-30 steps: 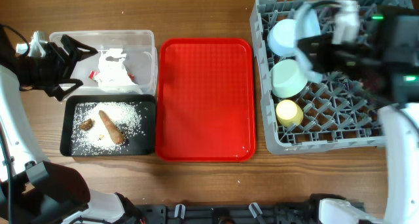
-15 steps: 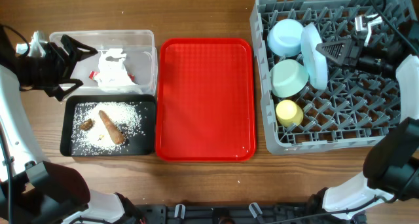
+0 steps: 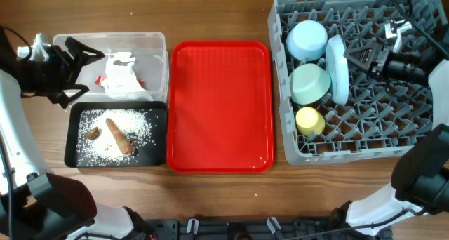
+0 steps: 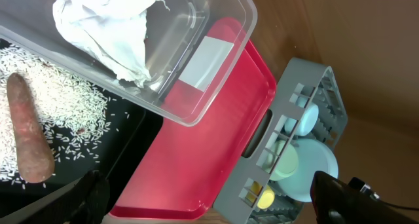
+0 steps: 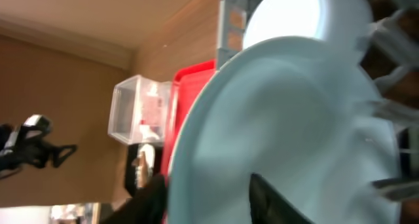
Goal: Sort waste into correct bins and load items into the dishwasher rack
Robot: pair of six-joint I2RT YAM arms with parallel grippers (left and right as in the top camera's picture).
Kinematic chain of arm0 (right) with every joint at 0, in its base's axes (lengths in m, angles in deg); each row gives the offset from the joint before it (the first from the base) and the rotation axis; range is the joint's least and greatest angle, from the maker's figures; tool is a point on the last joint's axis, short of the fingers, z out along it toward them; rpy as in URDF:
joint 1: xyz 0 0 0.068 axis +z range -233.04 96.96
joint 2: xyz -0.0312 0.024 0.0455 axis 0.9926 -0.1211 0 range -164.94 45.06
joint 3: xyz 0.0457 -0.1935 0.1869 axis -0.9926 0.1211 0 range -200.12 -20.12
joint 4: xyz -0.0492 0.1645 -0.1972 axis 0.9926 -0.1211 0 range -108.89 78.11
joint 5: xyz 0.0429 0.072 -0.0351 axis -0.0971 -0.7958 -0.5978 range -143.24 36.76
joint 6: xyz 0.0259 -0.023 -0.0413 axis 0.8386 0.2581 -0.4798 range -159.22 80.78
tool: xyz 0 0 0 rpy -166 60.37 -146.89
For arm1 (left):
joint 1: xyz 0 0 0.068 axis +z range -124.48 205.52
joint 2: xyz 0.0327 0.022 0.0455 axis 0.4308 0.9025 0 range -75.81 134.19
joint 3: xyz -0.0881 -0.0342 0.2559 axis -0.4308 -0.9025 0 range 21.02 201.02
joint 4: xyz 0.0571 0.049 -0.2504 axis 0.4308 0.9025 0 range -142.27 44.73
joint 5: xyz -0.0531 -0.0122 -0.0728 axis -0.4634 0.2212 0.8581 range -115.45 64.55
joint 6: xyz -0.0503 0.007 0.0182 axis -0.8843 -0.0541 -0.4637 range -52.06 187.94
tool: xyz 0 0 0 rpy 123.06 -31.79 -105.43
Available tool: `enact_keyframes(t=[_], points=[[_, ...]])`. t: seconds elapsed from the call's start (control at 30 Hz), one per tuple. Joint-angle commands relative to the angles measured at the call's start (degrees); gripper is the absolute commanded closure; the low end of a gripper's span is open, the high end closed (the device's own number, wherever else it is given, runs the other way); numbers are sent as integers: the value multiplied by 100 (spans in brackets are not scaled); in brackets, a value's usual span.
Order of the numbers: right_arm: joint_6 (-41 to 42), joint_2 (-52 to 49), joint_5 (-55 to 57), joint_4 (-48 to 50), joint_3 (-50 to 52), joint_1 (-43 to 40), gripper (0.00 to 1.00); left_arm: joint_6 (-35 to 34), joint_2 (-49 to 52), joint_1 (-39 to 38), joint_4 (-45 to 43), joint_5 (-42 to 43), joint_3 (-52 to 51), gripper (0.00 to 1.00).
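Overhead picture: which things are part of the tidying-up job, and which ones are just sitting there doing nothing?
Part of the job: napkin, red wrapper, rice, carrot-shaped piece, clear tub, black tray, yellow cup, mint-green bowl, light blue bowl, light blue plate, dishwasher rack.

Just lying about: red serving tray, wooden table.

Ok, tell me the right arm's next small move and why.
Probably open the right gripper fully and draw it back: the light blue plate stands on edge among the pegs of the dishwasher rack, beside the mint-green bowl, so it seems placed.
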Motion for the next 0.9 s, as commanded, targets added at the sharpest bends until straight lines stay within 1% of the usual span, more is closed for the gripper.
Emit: enact_keyframes(t=[0.0,0.03,0.07,0.1,0.13,0.2,0.23,0.33,0.4,0.5,0.57,0.63,0.67,0.7,0.83,0.87], points=[[826,-57,177,439,-39,-44,46,-52,20,22,-15,4,7,0],[1143,-44,0,758,-44,-52,41,-52,20,22,-15,4,7,0],[1261,-33,-149,949,-52,-50,36,-52,20,22,-15,4,7,0],[1434,2,-407,1266,-103,-50,24,-52,20,22,-15,4,7,0],[1593,31,-483,1449,-184,-48,16,-52,20,22,-15,4,7,0],[1759,151,-420,1606,-461,-39,6,-52,20,22,-15,4,7,0],[1829,240,-269,1602,-629,-24,4,-52,20,22,-15,4,7,0],[1792,754,789,1346,-1110,249,4,-52,20,22,-15,4,7,0],[1705,1139,1709,1172,-1187,575,4,-52,20,22,-15,4,7,0],[1451,1816,3222,1003,-1187,1478,4,-52,20,22,-15,4,7,1],[1370,2111,3766,1003,-1187,2208,4,-52,20,22,-15,4,7,0],[1373,2247,4063,960,-1187,2800,4,-52,20,22,-15,4,7,0],[1375,2271,4181,905,-1187,3182,0,-52,20,22,-15,4,7,0],[1375,2267,4212,822,-1187,3523,0,-52,22,22,-15,4,7,0],[1458,2048,4210,483,-1185,4378,0,-52,20,22,-15,4,7,0],[1460,1989,4210,393,-1185,4478,0,-52,20,22,-15,4,7,0]])
